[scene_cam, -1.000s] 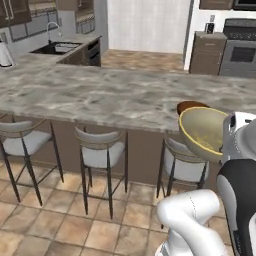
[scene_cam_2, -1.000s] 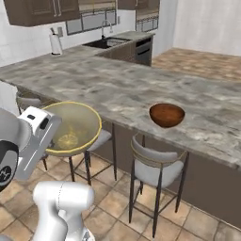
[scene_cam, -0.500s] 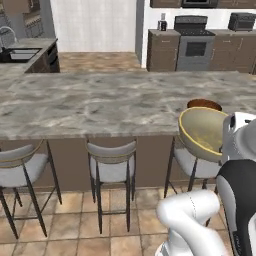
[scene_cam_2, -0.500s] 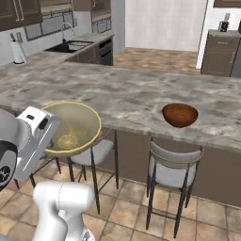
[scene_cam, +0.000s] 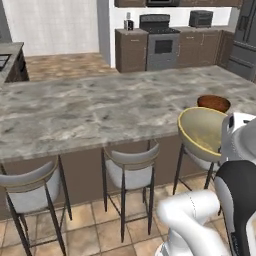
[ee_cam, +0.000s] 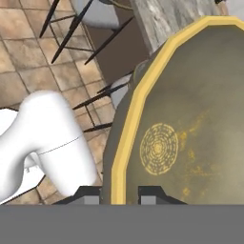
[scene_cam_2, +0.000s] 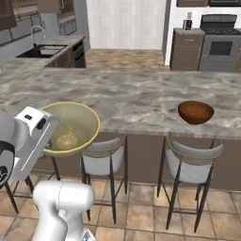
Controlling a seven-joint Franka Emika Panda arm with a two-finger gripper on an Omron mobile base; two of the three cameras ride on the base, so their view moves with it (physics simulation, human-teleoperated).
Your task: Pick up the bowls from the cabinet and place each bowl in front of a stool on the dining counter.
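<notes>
**Olive bowl held off counter**

Left base: olive bowl tilted, in front of counter edge; brown bowl on the counter.
Right base: brown bowl above a stool.
Hand: gripper clamped the olive bowl's rim.

The held bowl is pale olive-beige with a bright yellow rim, and inside at its bottom there is a yellow pattern of round rings with some yellow speckles around it. The second bowl is glossy reddish-brown. The counter has a grey-beige marbled top and a dark brown base. The stools have light grey seats and thin black legs. The floor is of brown and tan tiles. The gripper fingertips are dark grey.
</notes>
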